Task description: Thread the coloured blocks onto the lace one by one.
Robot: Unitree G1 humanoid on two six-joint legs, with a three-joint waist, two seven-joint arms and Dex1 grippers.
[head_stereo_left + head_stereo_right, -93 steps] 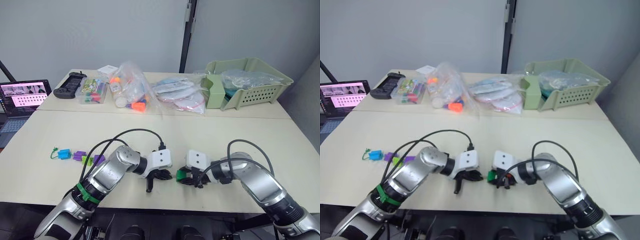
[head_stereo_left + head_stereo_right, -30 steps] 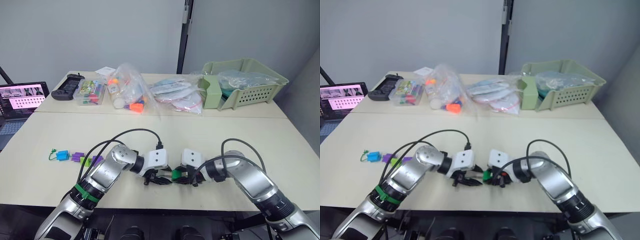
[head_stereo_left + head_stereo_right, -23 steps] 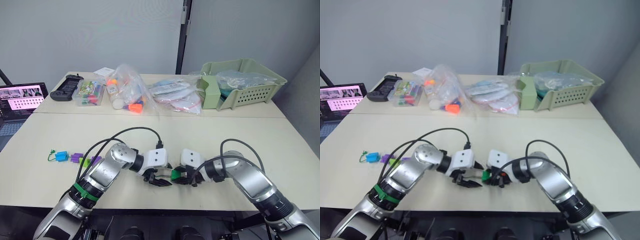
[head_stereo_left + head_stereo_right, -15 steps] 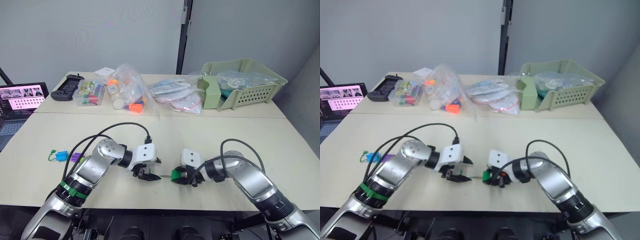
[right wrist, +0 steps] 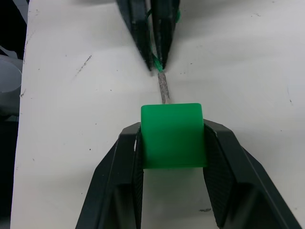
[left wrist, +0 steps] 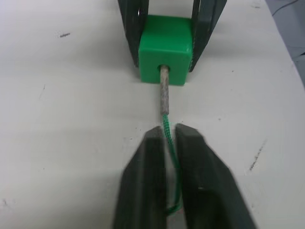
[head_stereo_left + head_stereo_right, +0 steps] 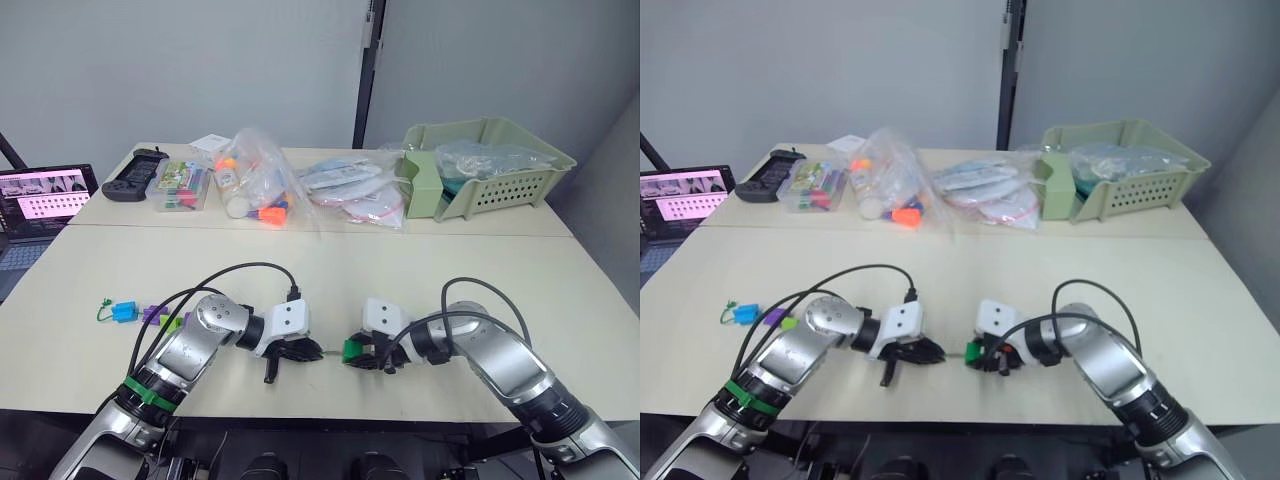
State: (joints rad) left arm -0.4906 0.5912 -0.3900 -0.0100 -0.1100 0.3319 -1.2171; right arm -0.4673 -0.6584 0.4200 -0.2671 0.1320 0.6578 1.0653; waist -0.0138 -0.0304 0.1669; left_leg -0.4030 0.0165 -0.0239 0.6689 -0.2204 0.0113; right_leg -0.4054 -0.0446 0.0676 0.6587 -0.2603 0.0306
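A bright green block (image 5: 172,136) is pinched between the two fingers of my right gripper (image 7: 352,353), low over the table near its front edge. The lace's pale stiff tip (image 6: 164,90) sits in the block's hole. Just behind the tip, my left gripper (image 6: 167,131) is shut on the thin green lace (image 6: 167,125), facing the right one from the left. The lace runs off leftward under my left arm. At the table's left lie a blue block (image 7: 124,311), a purple block (image 7: 152,314) and a lime green block (image 7: 172,322) in a row.
An open laptop (image 7: 40,195) stands off the far left. Along the back of the table are a black controller (image 7: 140,172), a clear box of coloured pieces (image 7: 185,183), plastic bags (image 7: 260,185) and a pale green basket (image 7: 490,160). Black cables (image 7: 250,272) arc over both wrists.
My left gripper pulled back leftward from the block, then turned its wrist, and now holds the lace just behind the tip. The right gripper and the block stayed put.
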